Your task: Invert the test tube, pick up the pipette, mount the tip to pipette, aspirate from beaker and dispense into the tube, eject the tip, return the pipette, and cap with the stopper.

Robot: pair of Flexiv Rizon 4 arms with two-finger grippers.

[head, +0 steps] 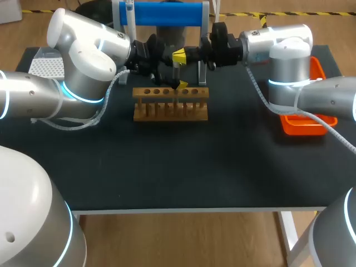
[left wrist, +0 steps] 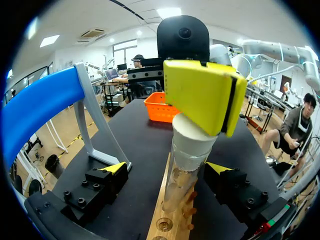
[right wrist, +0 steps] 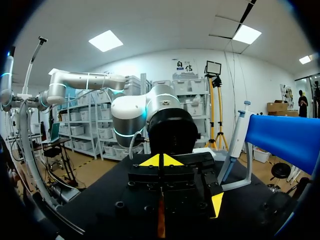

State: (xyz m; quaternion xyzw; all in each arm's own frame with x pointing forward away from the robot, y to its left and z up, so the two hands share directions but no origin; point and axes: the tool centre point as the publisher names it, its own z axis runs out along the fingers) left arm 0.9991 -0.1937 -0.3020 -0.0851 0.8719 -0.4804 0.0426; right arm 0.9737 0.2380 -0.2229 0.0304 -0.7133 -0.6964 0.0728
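White and perforated, the tip box sits at far left; I cannot tell what it holds. The pipette hangs on the blue stand, so I judge that capping, the last step, is in hand. My left gripper is spread wide, a finger on either side of the test tube and clear of the glass. The tube stands upright in the wooden rack; I cannot make out any liquid inside. The white stopper sits in its mouth, and my right gripper, tips pressed together, bears on its top. The next move calls for a straight, firm push down, then a clean lift away. At far right, the orange bin has its contents hidden by my arm.
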